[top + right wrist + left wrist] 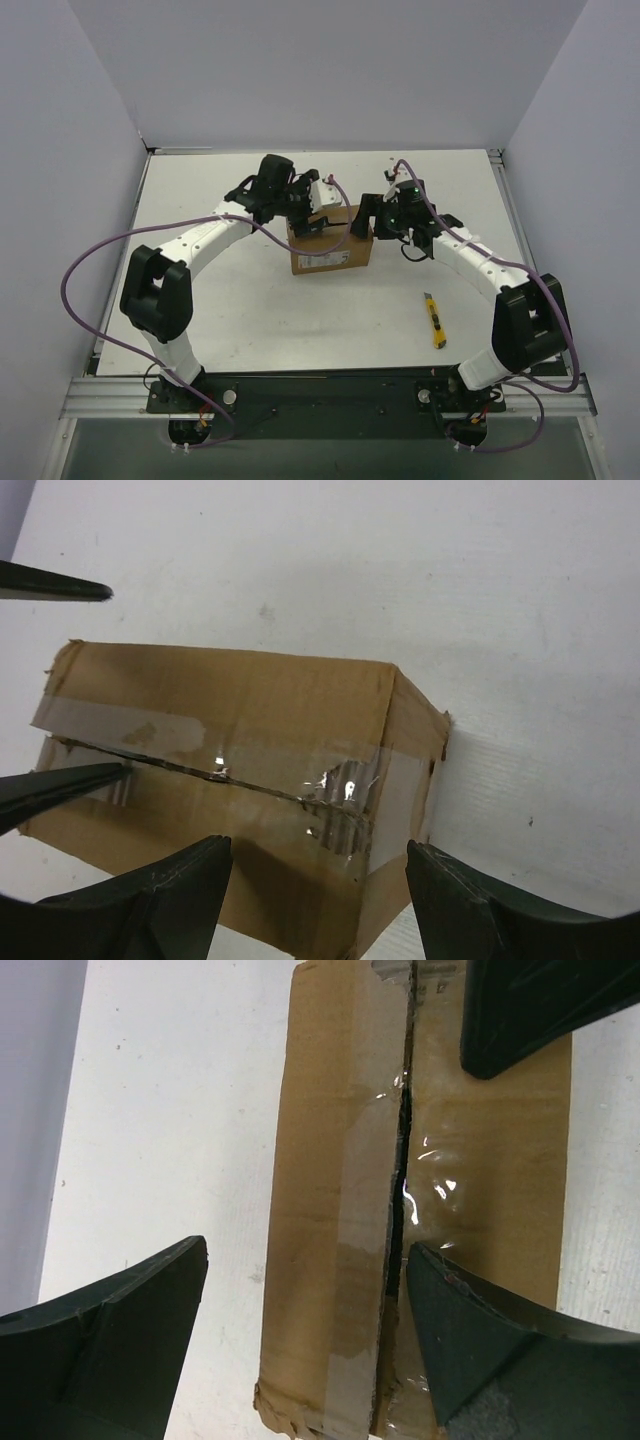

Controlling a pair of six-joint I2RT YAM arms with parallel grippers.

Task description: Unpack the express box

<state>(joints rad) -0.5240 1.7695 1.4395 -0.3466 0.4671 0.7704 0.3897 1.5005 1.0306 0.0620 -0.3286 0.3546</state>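
We see the brown corrugated cardboard express box (332, 250) near the middle of the white counter (250, 310), its taped top seam split. The left tool (305, 1250) and right tool (318, 848) are released, spread wide over it and grasping nothing. 1 yellow utility knife (437, 321) lies near the right edge.

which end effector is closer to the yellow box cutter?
Right. The right end effector hovers at the express box's right end, nearest the box cutter; the left end effector is at its left side, farther off.
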